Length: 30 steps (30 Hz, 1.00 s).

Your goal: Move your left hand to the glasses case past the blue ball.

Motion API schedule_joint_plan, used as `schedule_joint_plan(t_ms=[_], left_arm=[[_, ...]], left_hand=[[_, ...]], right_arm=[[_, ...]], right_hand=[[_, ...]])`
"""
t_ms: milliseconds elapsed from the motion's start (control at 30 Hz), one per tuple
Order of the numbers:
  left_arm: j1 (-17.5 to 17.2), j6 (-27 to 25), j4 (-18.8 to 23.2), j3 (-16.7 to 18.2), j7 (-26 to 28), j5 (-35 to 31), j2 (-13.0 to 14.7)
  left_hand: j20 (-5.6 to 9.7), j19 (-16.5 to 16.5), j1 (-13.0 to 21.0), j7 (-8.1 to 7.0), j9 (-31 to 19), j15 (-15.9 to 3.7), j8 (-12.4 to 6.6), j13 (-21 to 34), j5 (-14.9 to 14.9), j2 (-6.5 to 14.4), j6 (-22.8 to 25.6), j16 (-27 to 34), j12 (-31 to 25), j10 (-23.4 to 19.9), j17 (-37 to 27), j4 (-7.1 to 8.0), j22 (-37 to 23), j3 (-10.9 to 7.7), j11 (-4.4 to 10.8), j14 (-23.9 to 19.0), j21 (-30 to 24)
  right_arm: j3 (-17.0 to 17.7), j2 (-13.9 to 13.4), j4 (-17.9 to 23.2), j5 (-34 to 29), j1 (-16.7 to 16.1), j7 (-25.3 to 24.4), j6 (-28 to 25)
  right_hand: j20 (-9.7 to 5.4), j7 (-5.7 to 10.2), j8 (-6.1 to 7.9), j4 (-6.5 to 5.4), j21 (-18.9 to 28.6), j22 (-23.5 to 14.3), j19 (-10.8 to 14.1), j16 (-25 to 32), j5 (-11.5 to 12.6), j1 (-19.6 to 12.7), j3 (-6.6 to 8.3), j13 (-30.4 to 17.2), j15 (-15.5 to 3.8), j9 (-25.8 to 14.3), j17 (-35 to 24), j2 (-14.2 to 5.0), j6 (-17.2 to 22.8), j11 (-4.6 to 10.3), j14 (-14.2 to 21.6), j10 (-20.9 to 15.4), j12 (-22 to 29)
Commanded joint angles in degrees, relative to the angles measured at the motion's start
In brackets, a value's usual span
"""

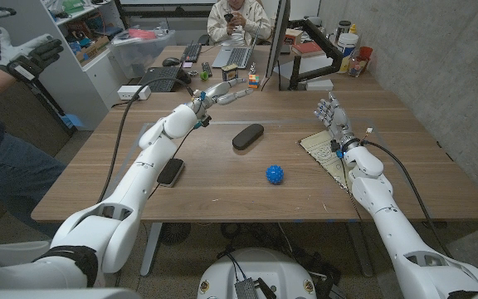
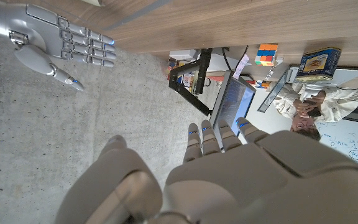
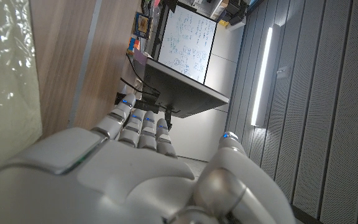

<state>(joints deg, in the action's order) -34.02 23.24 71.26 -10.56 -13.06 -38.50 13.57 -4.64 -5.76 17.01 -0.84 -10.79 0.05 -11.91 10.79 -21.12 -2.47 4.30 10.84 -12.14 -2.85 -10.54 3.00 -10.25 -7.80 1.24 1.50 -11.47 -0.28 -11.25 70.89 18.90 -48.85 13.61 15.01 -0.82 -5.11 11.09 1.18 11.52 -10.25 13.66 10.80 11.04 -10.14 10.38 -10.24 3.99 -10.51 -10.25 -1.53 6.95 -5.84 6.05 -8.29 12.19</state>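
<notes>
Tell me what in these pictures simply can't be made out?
- Exactly how high the left hand is above the table: the head view gives no exact height.
- What the flat dark object is: partly under the left arm, too small.
- Writing on the whiteboard: too small in the right wrist view.
- The paper under the right hand: partly covered.

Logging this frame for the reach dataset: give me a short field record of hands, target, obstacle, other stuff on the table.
left hand: raised over the table's far side, fingers apart, holding nothing
right hand: upright near the table's right side, fingers apart, holding nothing
case: dark, lying mid-table, untouched, nearer the robot than the left hand
ball: blue, spiky, nearer the robot than the case, apart from it
phone: dark, flat, beside the left arm
mat: pale sheet under the right wrist
person: seated behind the table
</notes>
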Motion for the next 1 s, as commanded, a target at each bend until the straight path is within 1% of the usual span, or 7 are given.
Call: schedule_joint_plan(t_ms=[33, 533, 1000], left_arm=[[0.78, -0.39, -0.64, -1.61, -0.01, -1.52, 0.27], [1.18, -1.58, 0.42, -3.14, -0.55, -3.69, 0.98], [2.48, -0.92, -0.88, -5.42, -0.35, -5.42, 1.04]], left_hand=[[-0.13, -0.16, 0.68, -0.16, -0.21, 0.11, -0.27, 0.3, -0.26, -0.11, 0.29, 0.25, -0.14, -0.23, -0.09, 0.1, -0.27, 0.23, 0.15, -0.17, -0.22], [-0.15, -0.6, 0.92, -0.34, -0.23, 0.25, -0.22, 0.31, -0.31, 0.03, 0.34, 0.21, -0.13, -0.29, -0.09, 0.08, -0.28, 0.32, 0.33, -0.17, -0.05], [-0.15, -0.9, 1.17, -0.68, -0.24, 0.3, -0.17, 0.33, -0.36, 0.21, 0.39, 0.25, -0.1, -0.32, -0.1, 0.05, -0.28, 0.4, 1.02, -0.33, 0.03]], right_arm=[[0.11, -0.01, 0.1, -0.05, -0.22, -0.03, -0.36], [-0.14, 0.49, -1.79, -0.21, 0.92, 0.9, -0.08], [0.35, 0.92, -2.69, -0.22, 1.35, 1.17, 0.79]], right_hand=[[0.36, 0.19, -0.1, -0.03, 0.05, -0.3, 0.22, -0.05, 0.31, -0.11, -0.38, -0.25, -0.11, -0.11, -0.32, -0.59, 0.03, -0.16, 0.43, -0.29, -0.13], [0.37, 0.12, -0.11, 0.02, 0.04, -0.3, 0.19, -0.07, 0.31, -0.11, -0.45, -0.25, -0.05, -0.11, -0.32, -0.6, -0.03, -0.22, 0.41, -0.3, -0.16], [0.42, 0.1, -0.11, 0.05, 0.04, -0.29, 0.21, -0.06, 0.31, -0.09, -0.51, -0.25, -0.04, -0.12, -0.33, -0.64, -0.07, -0.29, 0.44, -0.33, -0.17]])
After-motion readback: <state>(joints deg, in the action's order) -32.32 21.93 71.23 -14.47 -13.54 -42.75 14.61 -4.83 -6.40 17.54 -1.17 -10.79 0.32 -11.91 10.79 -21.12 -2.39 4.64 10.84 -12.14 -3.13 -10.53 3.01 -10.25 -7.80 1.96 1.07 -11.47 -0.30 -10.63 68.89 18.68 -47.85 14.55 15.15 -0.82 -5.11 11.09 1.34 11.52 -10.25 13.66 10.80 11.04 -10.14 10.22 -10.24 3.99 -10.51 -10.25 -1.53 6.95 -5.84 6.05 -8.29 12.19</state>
